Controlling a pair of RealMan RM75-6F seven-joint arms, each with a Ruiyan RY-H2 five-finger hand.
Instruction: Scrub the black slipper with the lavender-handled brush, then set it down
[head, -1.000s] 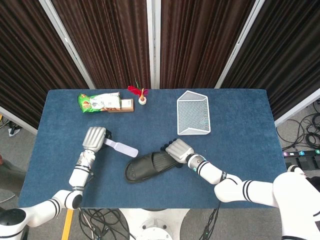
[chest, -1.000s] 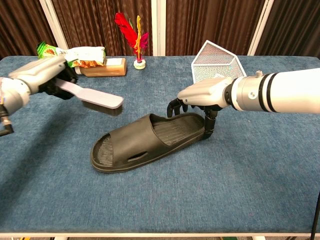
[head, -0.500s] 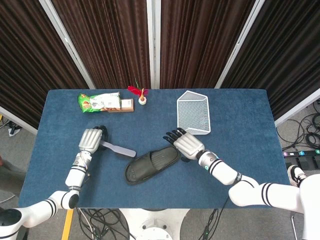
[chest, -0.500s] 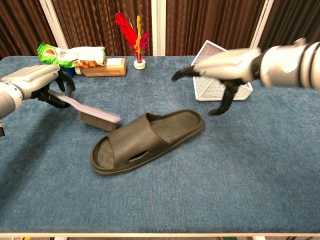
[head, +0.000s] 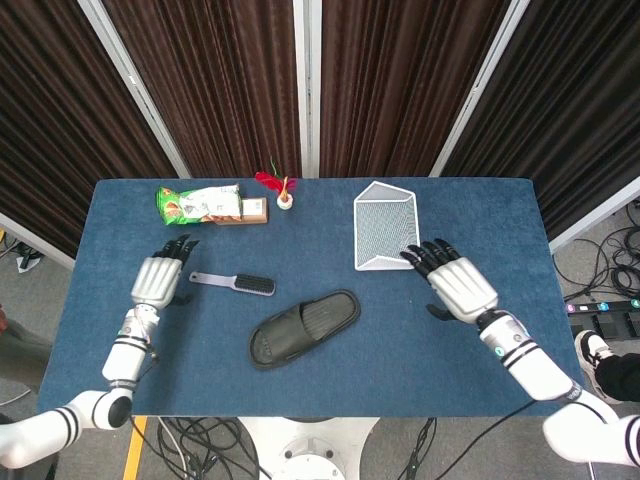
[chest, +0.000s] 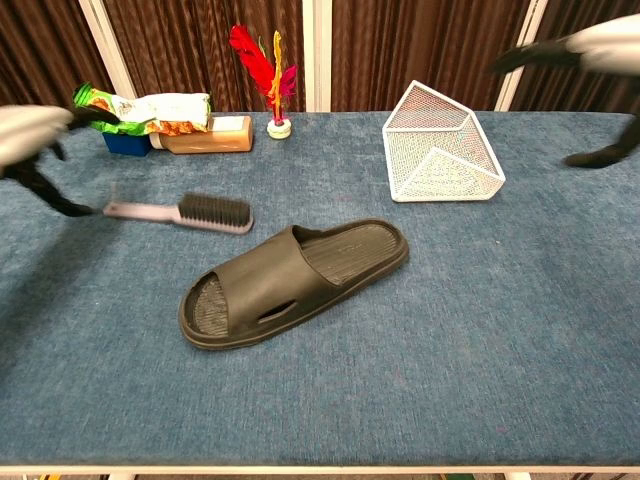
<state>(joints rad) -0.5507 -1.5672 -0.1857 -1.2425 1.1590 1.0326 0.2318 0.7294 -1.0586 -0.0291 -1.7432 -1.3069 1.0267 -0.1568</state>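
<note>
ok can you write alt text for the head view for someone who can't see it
A black rubber slipper lies on a blue-covered table, with a lavender-handled brush lying just left of it. Both robot hands are open and hold nothing, the left robot hand beside the brush handle, the right robot hand near a white wire-mesh basket.

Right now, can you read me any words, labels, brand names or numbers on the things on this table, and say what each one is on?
No text is legible.
Green and white snack packet: has print, too small and blurred to read.
Tan box beside it: no readable label.
Black slipper, lavender-handled brush, white wire basket: no visible lettering.
</note>
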